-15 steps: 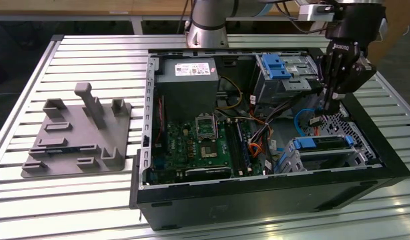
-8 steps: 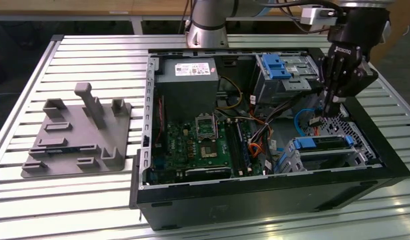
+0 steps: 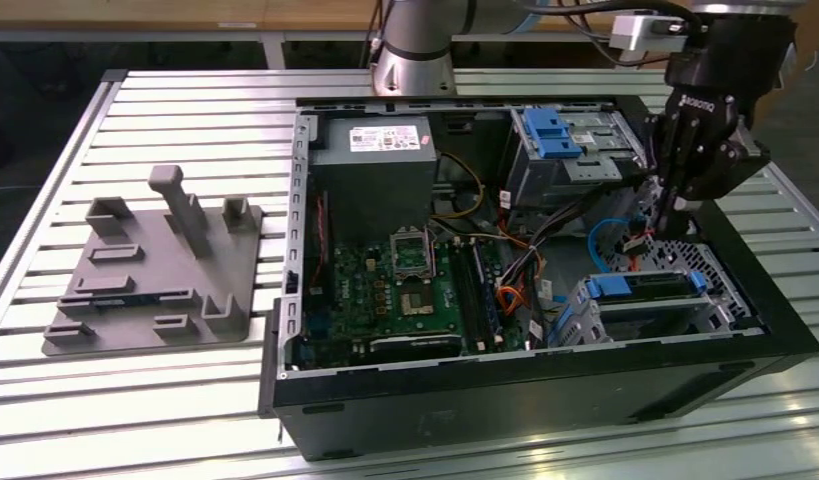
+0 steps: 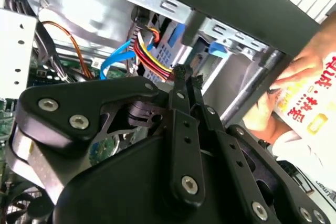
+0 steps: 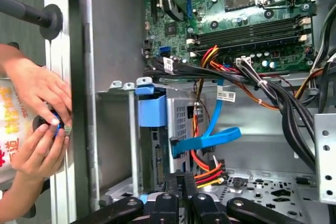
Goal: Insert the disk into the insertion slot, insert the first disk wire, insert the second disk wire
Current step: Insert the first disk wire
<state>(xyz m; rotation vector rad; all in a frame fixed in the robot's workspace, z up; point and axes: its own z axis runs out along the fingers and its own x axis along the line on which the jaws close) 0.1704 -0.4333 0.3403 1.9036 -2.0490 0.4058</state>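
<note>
While the arm reaches down into it, the open black computer case lies on the slatted metal worktop. A grey moulded fixture plate sits well apart from the gripper, toward the exterior view's left. The green motherboard is on the case floor, on that same side of the gripper but nearer.

The insertion slot, a grey perforated sheet-metal cage, is just below the gripper. The dark disk, in blue rails, already sits in it.

The black gripper has its fingers pressed close together. They pinch the end of the first disk wire, a thin bundle of red, orange and yellow wires. The plug itself is hidden at the tips.

The second disk wire, a flat bright blue cable, loops just beside the fingertips and is not touched.

Outside the case wall, a person's hands hold a small blue item.
</note>
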